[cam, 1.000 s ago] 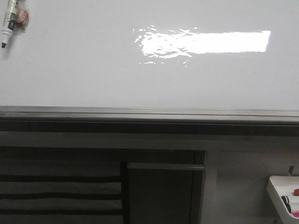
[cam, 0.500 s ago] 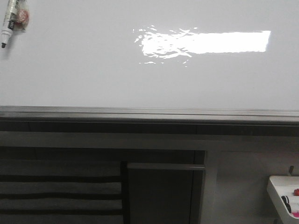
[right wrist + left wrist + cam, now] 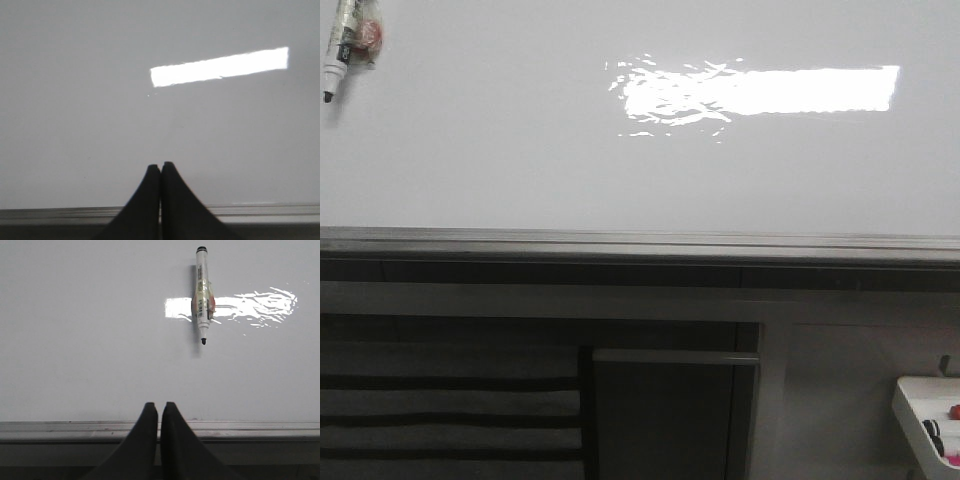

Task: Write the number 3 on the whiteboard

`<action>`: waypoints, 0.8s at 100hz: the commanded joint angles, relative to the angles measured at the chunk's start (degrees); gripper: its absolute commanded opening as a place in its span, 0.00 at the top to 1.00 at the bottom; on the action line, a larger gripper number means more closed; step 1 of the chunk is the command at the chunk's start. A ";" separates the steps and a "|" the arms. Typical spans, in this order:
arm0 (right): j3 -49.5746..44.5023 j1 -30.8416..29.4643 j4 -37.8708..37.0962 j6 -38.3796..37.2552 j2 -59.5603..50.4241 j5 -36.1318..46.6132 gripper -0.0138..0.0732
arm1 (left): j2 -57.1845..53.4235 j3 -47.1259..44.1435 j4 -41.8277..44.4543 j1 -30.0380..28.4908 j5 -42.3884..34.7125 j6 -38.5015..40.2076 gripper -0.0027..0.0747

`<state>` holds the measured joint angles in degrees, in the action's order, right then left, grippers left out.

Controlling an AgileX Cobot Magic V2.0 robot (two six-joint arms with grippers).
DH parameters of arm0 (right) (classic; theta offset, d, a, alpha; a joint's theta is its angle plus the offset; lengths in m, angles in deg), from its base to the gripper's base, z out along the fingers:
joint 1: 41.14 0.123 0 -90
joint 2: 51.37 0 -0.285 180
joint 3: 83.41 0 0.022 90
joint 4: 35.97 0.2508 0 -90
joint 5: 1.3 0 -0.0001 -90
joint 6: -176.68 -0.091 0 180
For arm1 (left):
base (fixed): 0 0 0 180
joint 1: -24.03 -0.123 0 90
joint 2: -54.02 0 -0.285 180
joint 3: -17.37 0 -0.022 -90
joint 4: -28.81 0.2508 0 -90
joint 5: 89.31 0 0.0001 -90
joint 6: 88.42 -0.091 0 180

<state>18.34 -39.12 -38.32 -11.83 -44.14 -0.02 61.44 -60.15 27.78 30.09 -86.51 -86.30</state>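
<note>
The whiteboard (image 3: 520,150) fills the upper part of the front view, glossy white with a bright reflection and a grey edge rail (image 3: 640,243). No number 3 shows on it. A white marker (image 3: 342,45) with a black tip sticks to the board at the far upper left; it also shows in the left wrist view (image 3: 202,295), tip pointing toward the rail. My left gripper (image 3: 159,406) is shut and empty over the rail, well short of the marker. My right gripper (image 3: 160,166) is shut and empty over the rail (image 3: 270,212), facing the bare board (image 3: 75,100). Neither gripper shows in the front view.
Below the rail are grey cabinet panels (image 3: 840,400) and a dark opening with a grey bar (image 3: 675,357). A slatted dark panel (image 3: 440,410) is at lower left. A white tray (image 3: 930,415) with red, black and pink items sits at lower right.
</note>
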 commanded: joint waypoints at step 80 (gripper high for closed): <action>30.76 -0.36 -1.46 7.17 19.45 -15.52 0.93 | 15.25 25.73 -3.85 0.51 6.30 0.70 0.99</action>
<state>47.13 -39.12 -39.07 -5.31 -25.77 -20.35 75.54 -36.47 24.22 30.30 -75.37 -86.30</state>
